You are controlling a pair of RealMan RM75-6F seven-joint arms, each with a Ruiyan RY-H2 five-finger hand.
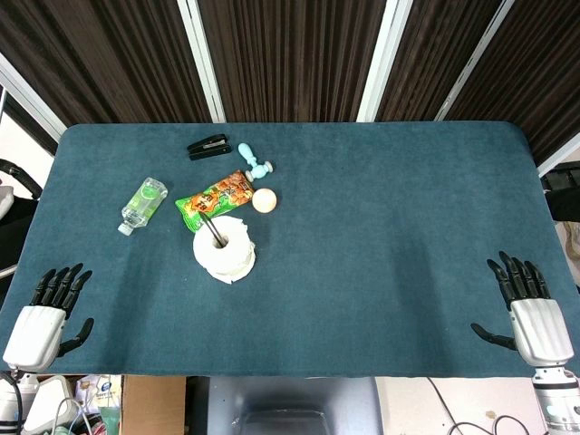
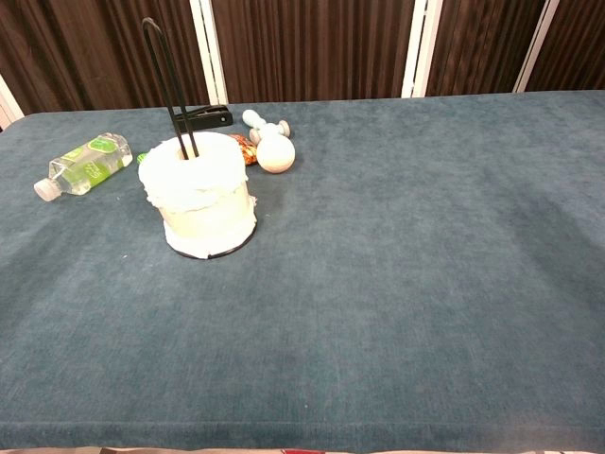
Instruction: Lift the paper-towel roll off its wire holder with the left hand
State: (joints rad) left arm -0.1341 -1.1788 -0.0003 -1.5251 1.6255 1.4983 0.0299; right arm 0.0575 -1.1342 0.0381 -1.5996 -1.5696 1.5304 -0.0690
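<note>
While nothing is held yet, left robot hand (image 1: 47,313) raised over lower left edge of the table (image 1: 381,272), fingers spread and empty; right robot hand (image 1: 530,313) the same at lower right. Paper roll (image 1: 224,246) standing left of centre on its wire holder (image 2: 168,85), the upright loop rising through the core, so must probably go straight up. Crowded just behind by snack bag (image 1: 216,197), ball (image 1: 264,200), bottle (image 1: 143,204) and stapler (image 1: 209,146).

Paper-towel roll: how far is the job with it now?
Nothing is done: the paper-towel roll sits on its wire holder. Nothing is in hand: the left robot hand is held open above the table edge, apart from it. Reaching, gripping and lifting remain.
</note>
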